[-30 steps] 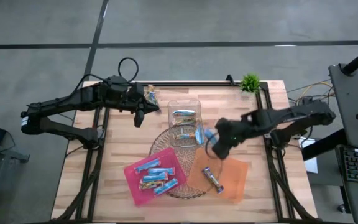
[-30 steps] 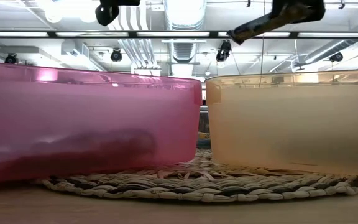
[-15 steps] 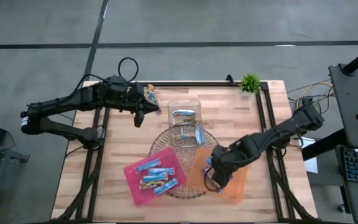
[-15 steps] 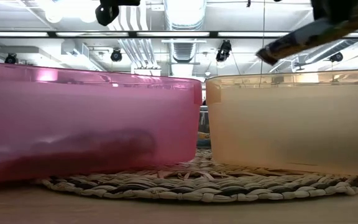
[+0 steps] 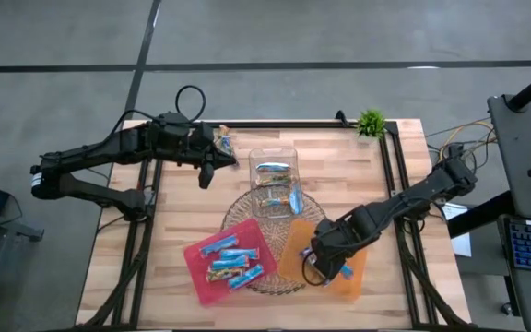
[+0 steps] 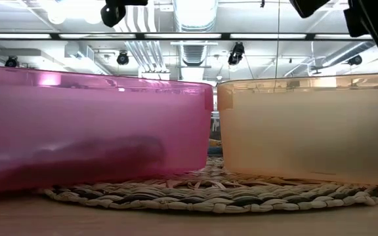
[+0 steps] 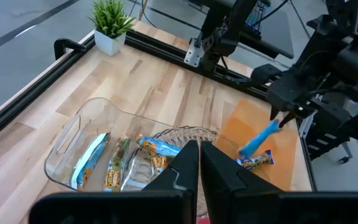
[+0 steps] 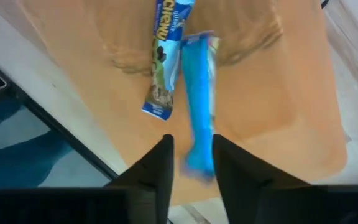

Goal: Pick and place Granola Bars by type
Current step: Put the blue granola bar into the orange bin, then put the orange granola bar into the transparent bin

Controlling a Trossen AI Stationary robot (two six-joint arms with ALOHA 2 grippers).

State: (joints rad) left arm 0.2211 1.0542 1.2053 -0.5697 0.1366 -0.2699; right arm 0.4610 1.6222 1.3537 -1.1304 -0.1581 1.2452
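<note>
My right gripper (image 5: 328,266) hangs open over the orange tray (image 5: 358,251), pointing down. A light blue granola bar (image 8: 197,118) stands blurred between its fingers, tilted, its lower end (image 7: 248,149) close to the tray floor. Beside it a second bar (image 8: 163,68) lies flat in that tray. The pink tray (image 5: 196,277) holds several light blue bars (image 5: 229,260). More bars (image 5: 275,184) lie in the clear box (image 5: 273,155). My left gripper (image 7: 199,163) waits shut above the table's far left (image 5: 206,175). My right gripper's fingers (image 8: 160,163) stand on either side of the light blue bar's upper end (image 8: 197,158), coming from above. The bar is blurred, so I cannot tell whether they touch it.
Both trays sit on a round woven mat (image 6: 209,191) in the table's middle. A small potted plant (image 5: 371,121) stands at the far right corner. A black rail (image 5: 284,125) frames the table.
My right gripper has carried the light blue bar from beside the clear box toward the near edge and down over the orange tray, tipping to point down. Its fingers have opened. The bar has sunk below the tray's rim in the low view.
</note>
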